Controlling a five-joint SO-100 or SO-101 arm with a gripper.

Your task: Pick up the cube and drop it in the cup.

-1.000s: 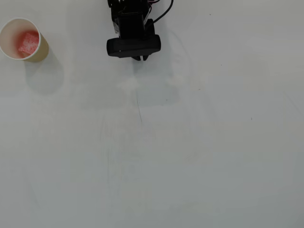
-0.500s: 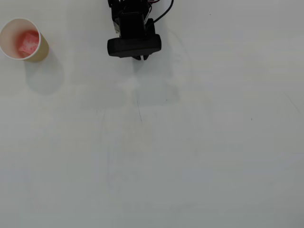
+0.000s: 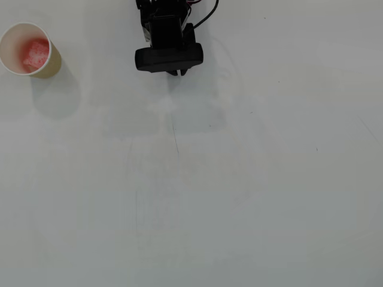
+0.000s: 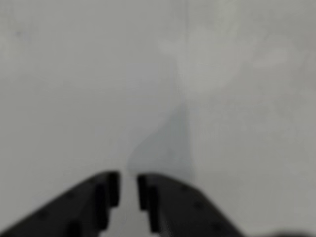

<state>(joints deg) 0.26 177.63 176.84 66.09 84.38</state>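
The cream-white paper cup (image 3: 12, 40) with a tan side stands at the far left top of the overhead view. The red cube (image 3: 35, 54) with its whitish speckled top lies inside the cup. My gripper (image 3: 178, 73) is tucked under the black arm at the top centre, well to the right of the cup. In the wrist view the gripper (image 4: 128, 185) has its two black fingers almost together with only a thin gap and nothing between them. The wrist view shows only bare table; cup and cube are out of that view.
The white table (image 3: 209, 191) fills both views, with faint scuffs and the arm's soft shadow below it. A black cable (image 3: 206, 17) runs off the arm at the top edge.
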